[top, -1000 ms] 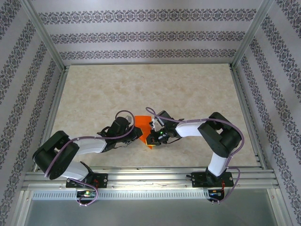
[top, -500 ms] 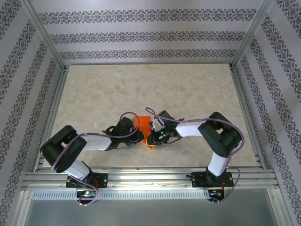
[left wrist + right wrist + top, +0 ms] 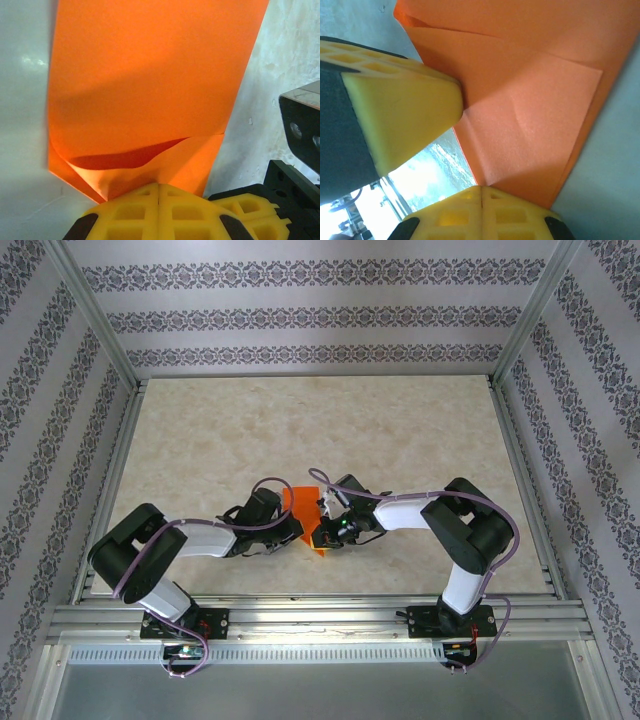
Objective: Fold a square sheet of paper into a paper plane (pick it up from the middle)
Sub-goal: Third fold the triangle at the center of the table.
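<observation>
while left gripper, right gripper pinch, paper between

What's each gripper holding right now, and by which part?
Both pinch the orange paper: left gripper at a folded edge, right gripper at the opposite edge.

The left arm and right arm are built of black joints and white links, trailed by purple cables; the pincer fingers are moulded in yellow.

Beige marbled tabletop, evenly lit; white walls with grey ornamental bands on three sides; silver aluminium rails along edges.
</observation>
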Controlling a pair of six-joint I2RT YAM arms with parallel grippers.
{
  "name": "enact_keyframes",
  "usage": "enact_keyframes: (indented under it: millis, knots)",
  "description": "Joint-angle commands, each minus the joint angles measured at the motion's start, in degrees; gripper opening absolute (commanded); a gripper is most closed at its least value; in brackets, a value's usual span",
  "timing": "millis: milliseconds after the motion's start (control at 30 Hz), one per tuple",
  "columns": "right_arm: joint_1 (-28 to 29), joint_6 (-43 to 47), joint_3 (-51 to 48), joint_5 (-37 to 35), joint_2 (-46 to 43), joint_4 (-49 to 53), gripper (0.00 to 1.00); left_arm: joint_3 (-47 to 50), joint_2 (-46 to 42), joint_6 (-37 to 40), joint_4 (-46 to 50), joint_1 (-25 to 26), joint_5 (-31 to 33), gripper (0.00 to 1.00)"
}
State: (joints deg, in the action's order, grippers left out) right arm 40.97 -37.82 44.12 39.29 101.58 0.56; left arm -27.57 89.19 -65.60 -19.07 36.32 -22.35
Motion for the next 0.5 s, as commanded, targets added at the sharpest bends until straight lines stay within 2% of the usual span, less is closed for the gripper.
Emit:
enact_keyframes:
  millis: [0, 300, 467]
  knots:
    - [-0.6, 1.9, -1.1, -4.7, 2.3, 7.8, 0.0, 3.1, 0.1, 2.4, 3.3, -3.7, 3.1, 0.04]
    - [-0.7, 2.2, -1.6, -4.8, 2.2, 8.1, 0.0, 3.5, -0.3, 5.0, 3.4, -9.4, -0.2, 0.04]
    - [-0.7, 2.2, -1.7, -4.5, 2.0, 7.8, 0.0, 3.8, -1.9, 7.2, 7.1, -13.5, -0.4, 0.05]
